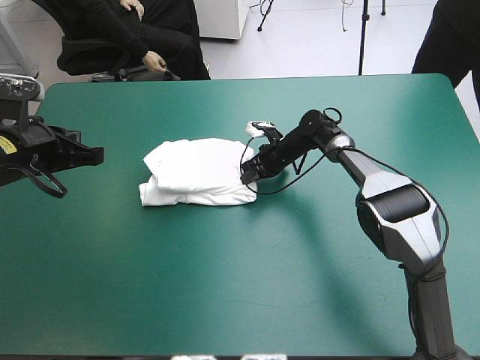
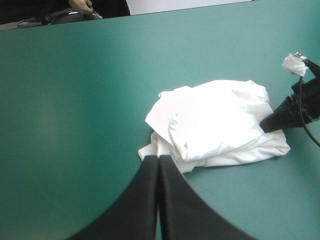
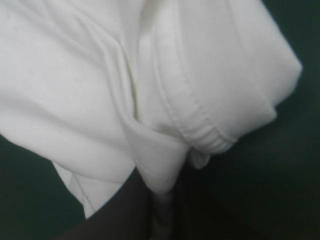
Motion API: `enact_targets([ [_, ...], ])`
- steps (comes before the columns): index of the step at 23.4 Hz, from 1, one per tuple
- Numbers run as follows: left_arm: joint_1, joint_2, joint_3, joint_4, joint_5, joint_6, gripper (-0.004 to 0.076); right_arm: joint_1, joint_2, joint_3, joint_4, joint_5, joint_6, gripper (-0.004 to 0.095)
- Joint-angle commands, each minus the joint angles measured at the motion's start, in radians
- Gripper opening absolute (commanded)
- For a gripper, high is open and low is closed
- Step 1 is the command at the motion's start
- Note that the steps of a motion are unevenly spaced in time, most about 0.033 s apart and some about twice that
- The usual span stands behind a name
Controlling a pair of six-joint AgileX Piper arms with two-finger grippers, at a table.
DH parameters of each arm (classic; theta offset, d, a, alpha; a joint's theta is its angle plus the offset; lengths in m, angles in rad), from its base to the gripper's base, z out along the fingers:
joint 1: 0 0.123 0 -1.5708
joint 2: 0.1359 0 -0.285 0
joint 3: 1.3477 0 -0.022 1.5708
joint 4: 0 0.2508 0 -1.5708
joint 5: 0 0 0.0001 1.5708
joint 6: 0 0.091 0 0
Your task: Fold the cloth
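The white T-shirt [image 1: 196, 172] lies as a folded bundle near the middle of the table, layers stacked and a little uneven. My right gripper [image 1: 248, 177] reaches in low at the bundle's right edge. In the right wrist view its black fingers [image 3: 125, 210] pinch a fold of the T-shirt [image 3: 100, 75] beside a stitched hem. The left wrist view shows the T-shirt [image 2: 215, 122] just ahead of my left gripper [image 2: 159, 160], which is shut and holds nothing. That view also shows the right gripper [image 2: 274, 121] at the right side of the bundle. In the high view the left gripper [image 1: 96, 155] hovers near the table's left edge, apart from the shirt.
The teal-green cover [image 1: 225, 285] stretches around the bundle on all sides. The table's far edge [image 1: 225, 79] runs behind the T-shirt, and the right arm [image 1: 390, 202] leans in over the right half.
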Motion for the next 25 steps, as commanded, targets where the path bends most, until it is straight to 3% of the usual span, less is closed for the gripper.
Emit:
enact_targets([
  [1,0.002,-0.013,-0.024,-0.013,0.046,0.009,-0.0017,0.003,-0.058,-0.024,-0.130,0.059,0.006,0.0000],
  [5,0.002,-0.013,-0.024,-0.013,0.053,0.009,-0.0017,0.003,-0.096,-0.018,-0.474,0.151,0.103,0.0000],
  [8,0.002,-0.013,-0.024,-0.018,0.053,0.009,-0.0017,-0.029,-0.156,0.052,-0.627,0.149,0.159,0.0000],
  [13,0.002,-0.013,-0.024,-0.027,0.053,0.000,-0.0017,-0.150,-0.279,0.246,-0.658,0.134,0.159,0.0000],
  [18,0.002,-0.013,-0.024,-0.072,0.039,-0.007,-0.0017,-0.463,-0.568,0.548,-0.673,-0.040,0.159,0.0000],
  [23,0.002,-0.013,-0.024,-0.121,0.003,0.003,-0.0017,-0.751,-0.718,0.666,-0.675,-0.133,0.149,-0.0015],
  [25,0.002,-0.013,-0.024,-0.127,0.005,0.003,-0.0017,-0.790,-0.723,0.666,-0.675,-0.133,0.149,-0.0018],
])
